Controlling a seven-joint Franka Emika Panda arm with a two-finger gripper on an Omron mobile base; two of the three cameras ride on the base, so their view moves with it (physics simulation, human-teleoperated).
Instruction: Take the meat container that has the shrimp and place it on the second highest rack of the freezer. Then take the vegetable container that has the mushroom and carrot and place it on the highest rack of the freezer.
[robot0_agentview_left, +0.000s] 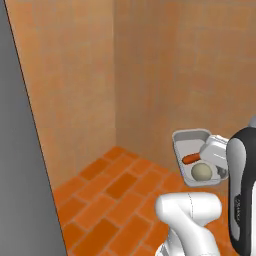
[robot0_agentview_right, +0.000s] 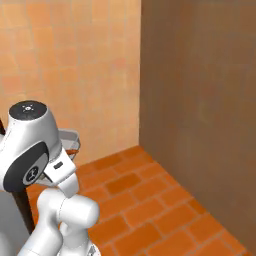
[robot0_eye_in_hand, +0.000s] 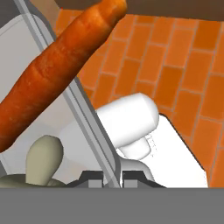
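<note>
The vegetable container (robot0_agentview_left: 186, 138), a shallow grey tray, hangs in the air over the brick floor with my gripper (robot0_agentview_left: 216, 161) shut on its right rim. Inside it lie the orange carrot (robot0_agentview_left: 190, 158) and the pale round mushroom (robot0_agentview_left: 201, 172). In the hand view the carrot (robot0_eye_in_hand: 57, 70) runs diagonally across the tray and the mushroom (robot0_eye_in_hand: 43, 159) sits low left. There the tray wall (robot0_eye_in_hand: 89, 122) is pinched in my gripper (robot0_eye_in_hand: 111, 177). A bit of the tray rim (robot0_agentview_right: 70, 135) peeks from behind the arm. The meat container, the shrimp and the racks are out of view.
A tall grey panel (robot0_agentview_left: 20, 180) fills the left edge, likely the freezer's side. Orange tiled walls (robot0_agentview_left: 165, 65) meet in a corner ahead, above an orange brick floor (robot0_agentview_left: 120, 185). A dark brown wall (robot0_agentview_right: 200, 100) stands at the right.
</note>
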